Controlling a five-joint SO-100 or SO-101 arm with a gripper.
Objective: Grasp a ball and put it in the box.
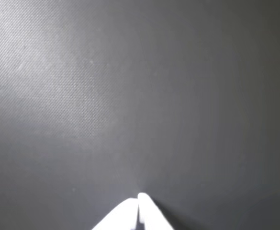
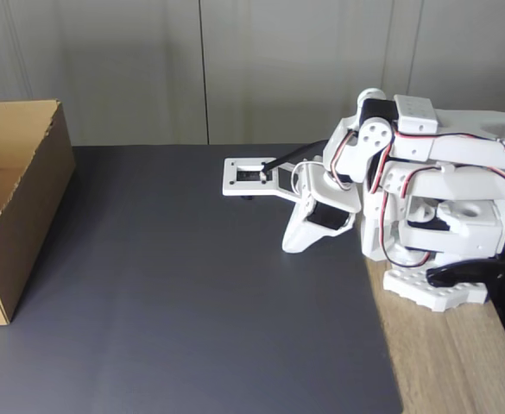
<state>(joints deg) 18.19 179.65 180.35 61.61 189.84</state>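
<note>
The job looks finished: the arm sits folded, its gripper (image 1: 139, 201) hanging over the dark mat (image 2: 192, 285) with jaws pressed together, holding nothing. One box (image 2: 15, 198) sits at the fixed view's left edge. I can't spot a ball anywhere, so it's most likely in the box already.

A hobby or home-lab bench: a wooden counter (image 2: 459, 362) covered by a dark grey mat (image 2: 200, 293), a small white 3D-printed robot arm (image 2: 425, 198) with exposed wires clamped at its edge, plain pale wall panels (image 2: 235, 69) behind.
</note>
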